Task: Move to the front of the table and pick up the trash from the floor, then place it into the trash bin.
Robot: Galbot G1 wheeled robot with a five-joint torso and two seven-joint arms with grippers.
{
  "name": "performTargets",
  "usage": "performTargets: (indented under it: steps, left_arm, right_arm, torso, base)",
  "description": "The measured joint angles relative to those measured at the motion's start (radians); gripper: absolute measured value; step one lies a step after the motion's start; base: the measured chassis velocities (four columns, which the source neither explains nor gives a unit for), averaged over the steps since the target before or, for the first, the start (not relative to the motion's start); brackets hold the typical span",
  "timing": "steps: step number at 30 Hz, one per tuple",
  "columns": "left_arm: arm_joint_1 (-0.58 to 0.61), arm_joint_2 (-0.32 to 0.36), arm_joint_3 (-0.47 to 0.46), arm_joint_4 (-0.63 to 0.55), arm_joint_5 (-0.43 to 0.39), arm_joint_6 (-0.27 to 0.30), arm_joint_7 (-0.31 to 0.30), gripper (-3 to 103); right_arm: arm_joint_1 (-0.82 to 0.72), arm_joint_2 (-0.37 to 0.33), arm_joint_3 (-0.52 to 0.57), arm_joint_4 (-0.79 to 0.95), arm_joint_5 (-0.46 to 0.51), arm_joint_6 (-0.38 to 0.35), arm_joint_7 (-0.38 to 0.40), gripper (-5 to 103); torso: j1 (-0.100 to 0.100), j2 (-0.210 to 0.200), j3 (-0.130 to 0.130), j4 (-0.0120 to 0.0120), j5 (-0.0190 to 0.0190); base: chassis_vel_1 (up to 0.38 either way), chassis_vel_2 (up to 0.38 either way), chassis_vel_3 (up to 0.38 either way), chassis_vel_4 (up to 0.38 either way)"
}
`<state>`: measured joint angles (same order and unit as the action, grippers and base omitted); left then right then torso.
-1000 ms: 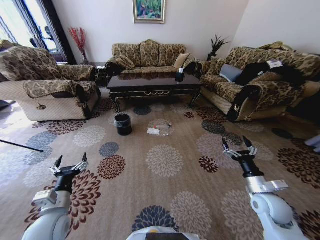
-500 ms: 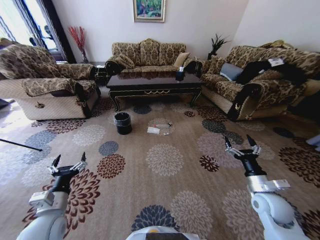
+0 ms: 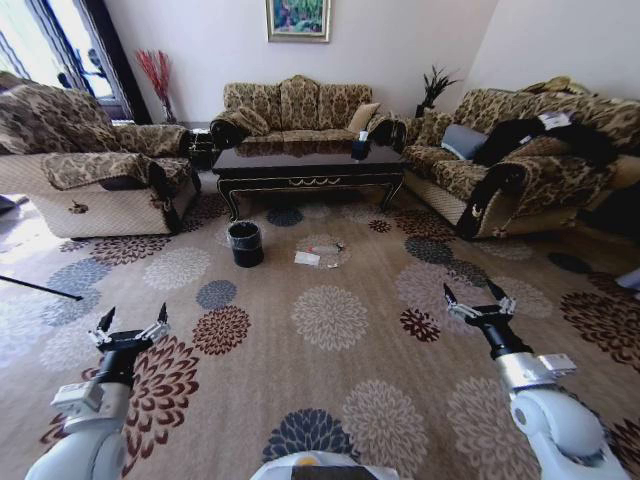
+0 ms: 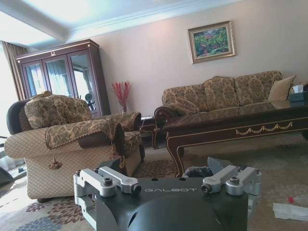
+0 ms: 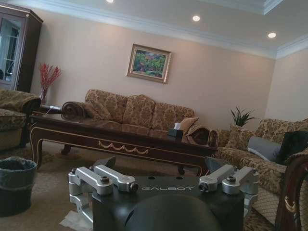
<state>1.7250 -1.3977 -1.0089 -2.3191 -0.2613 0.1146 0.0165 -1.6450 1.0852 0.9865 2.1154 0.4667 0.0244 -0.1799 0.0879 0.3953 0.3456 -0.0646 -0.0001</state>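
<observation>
Grippers first, as I log them from my station. Left gripper [image 3: 131, 318]: raised low over the floor [image 3: 330, 380] on my left, fingers spread apart, nothing between them. Right gripper [image 3: 478, 297]: raised level with it on my right, fingers likewise spread apart and empty. In each wrist view I see the finger linkages [image 4: 111, 180] splayed outward from the black housing.

Table [image 3: 305, 160]: well ahead of both grippers, roughly midway between them, dark glossy top, gold scroll trim on its front edge. A small dark box stands near its right end.

Trash bin [image 3: 245, 244]: on the carpet just in front of the table's left leg, ahead of the left gripper and off toward the right one, well apart from both. Black, with a thin bag puffed over the rim. In the right wrist view it stands at the edge [image 5: 15, 185], nearer than the table [image 5: 115, 137].

Trash: a flat white paper square [image 3: 307, 259] lies on the carpet between the bin and the right gripper's line, well ahead of both grippers; beside it a clear bottle [image 3: 326, 249] with a red bit at one end. In the left wrist view the white paper [image 4: 290, 211] lies past the gripper housing, below the table front [image 4: 250, 129].

Sofas: three, patterned, around the table.
</observation>
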Motion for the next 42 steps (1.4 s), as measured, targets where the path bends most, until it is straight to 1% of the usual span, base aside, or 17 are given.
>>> performTargets:
  steps: [1, 2, 5, 6, 8, 9, 11, 12, 14, 16, 17, 19, 21, 23, 26, 34, 42]
  left_arm:
    - [0.000, 0.000, 0.000, 0.000, 0.000, 0.000, 0.000, 100]
    - [0.000, -0.001, 0.001, 0.000, 0.001, -0.001, 0.000, 100]
    - [0.000, -0.002, 0.001, 0.002, 0.003, -0.003, 0.000, 100]
    - [0.001, -0.003, 0.002, 0.002, 0.004, -0.003, 0.000, 100]
    - [0.001, -0.004, 0.003, 0.002, 0.004, -0.004, 0.000, 100]
    - [0.002, -0.005, 0.004, 0.002, 0.006, -0.004, 0.000, 100]
    - [0.005, -0.008, 0.006, 0.000, 0.009, -0.005, 0.000, 100]
    - [0.005, -0.008, 0.006, 0.000, 0.009, -0.005, 0.000, 100]
    - [0.009, -0.010, 0.007, -0.002, 0.011, -0.006, 0.000, 100]
    - [0.012, -0.011, 0.007, -0.004, 0.012, -0.008, -0.001, 100]
    - [0.012, -0.011, 0.007, -0.004, 0.012, -0.008, -0.001, 100]
    - [0.015, -0.014, 0.008, -0.007, 0.015, -0.010, -0.001, 100]
    - [0.017, -0.018, 0.011, -0.010, 0.019, -0.010, -0.002, 100]
    - [0.019, -0.020, 0.012, -0.012, 0.022, -0.011, -0.002, 100]
    - [0.023, -0.023, 0.013, -0.014, 0.024, -0.012, -0.002, 100]
    - [0.030, -0.022, 0.010, -0.020, 0.022, -0.013, -0.003, 100]
    - [0.031, -0.010, -0.009, -0.073, -0.048, 0.003, -0.018, 100]
  right_arm:
    - [0.000, 0.000, 0.000, 0.000, 0.000, 0.000, 0.000, 100]
    - [-0.002, -0.002, 0.000, 0.002, 0.003, 0.002, -0.024, 100]
    - [-0.004, -0.010, -0.003, 0.007, 0.048, 0.047, -0.152, 100]
    - [-0.006, -0.011, -0.005, 0.017, 0.049, 0.049, -0.180, 100]
    - [-0.007, -0.010, -0.008, 0.028, 0.046, 0.043, -0.184, 100]
    - [-0.009, -0.010, -0.010, 0.038, 0.042, 0.032, -0.178, 100]
    - [-0.018, -0.008, -0.019, 0.068, 0.029, -0.012, -0.125, 100]
    - [-0.018, -0.008, -0.019, 0.068, 0.029, -0.012, -0.125, 100]
    - [-0.025, -0.008, -0.028, 0.092, 0.024, -0.036, -0.076, 100]
    - [-0.031, -0.008, -0.044, 0.113, 0.018, -0.044, -0.024, 100]
    - [-0.031, -0.008, -0.044, 0.113, 0.018, -0.044, -0.024, 100]
    - [-0.042, 0.003, -0.070, 0.133, 0.016, -0.053, 0.030, 100]
    - [-0.051, 0.015, -0.090, 0.143, 0.006, -0.055, 0.051, 100]
    - [-0.053, 0.019, -0.098, 0.145, 0.000, -0.051, 0.056, 100]
    - [-0.054, 0.014, -0.117, 0.144, -0.001, -0.019, 0.057, 100]
    - [-0.050, 0.000, -0.119, 0.142, 0.009, 0.005, 0.015, 100]
    - [-0.052, 0.007, -0.118, 0.131, -0.002, 0.024, -0.017, 100]
  torso:
    - [0.000, 0.000, 0.000, 0.0000, 0.0000]
    - [-0.002, -0.005, -0.003, 0.0000, 0.0001]
    - [-0.007, -0.019, -0.012, 0.0005, 0.0001]
    - [-0.009, -0.025, -0.015, 0.0004, 0.0001]
    - [-0.011, -0.030, -0.019, 0.0004, 0.0001]
    - [-0.012, -0.033, -0.022, 0.0004, 0.0000]
    - [-0.015, -0.044, -0.029, 0.0003, 0.0001]
    - [-0.015, -0.044, -0.029, 0.0003, 0.0001]
    - [-0.019, -0.055, -0.036, 0.0002, 0.0001]
    - [-0.023, -0.064, -0.041, 0.0003, 0.0000]
    - [-0.023, -0.064, -0.041, 0.0003, 0.0000]
    - [-0.026, -0.074, -0.048, 0.0003, 0.0000]
    - [-0.030, -0.083, -0.053, 0.0001, 0.0000]
    - [-0.032, -0.088, -0.056, 0.0001, 0.0001]
    - [-0.038, -0.103, -0.065, 0.0002, 0.0001]
    - [-0.046, -0.131, -0.085, 0.0003, 0.0000]
    - [-0.057, -0.165, -0.108, 0.0003, 0.0002]
  base:
    - [0.000, 0.000, 0.000, 0.000]
    - [0.000, 0.000, 0.000, 0.000]
    - [0.000, 0.000, 0.000, 0.000]
    - [0.000, 0.000, 0.000, 0.000]
    - [0.000, 0.000, 0.000, 0.000]
    - [0.000, 0.000, 0.000, 0.000]
    - [0.000, 0.000, 0.000, 0.000]
    - [0.000, 0.000, 0.000, 0.000]
    - [0.000, 0.000, 0.000, 0.000]
    - [0.000, 0.000, 0.000, 0.000]
    - [0.000, 0.000, 0.000, 0.000]
    - [0.000, 0.000, 0.000, 0.000]
    - [0.000, 0.000, 0.000, 0.000]
    - [0.000, 0.000, 0.000, 0.000]
    - [0.000, 0.000, 0.000, 0.000]
    - [0.000, 0.000, 0.000, 0.000]
    - [0.000, 0.000, 0.000, 0.000]
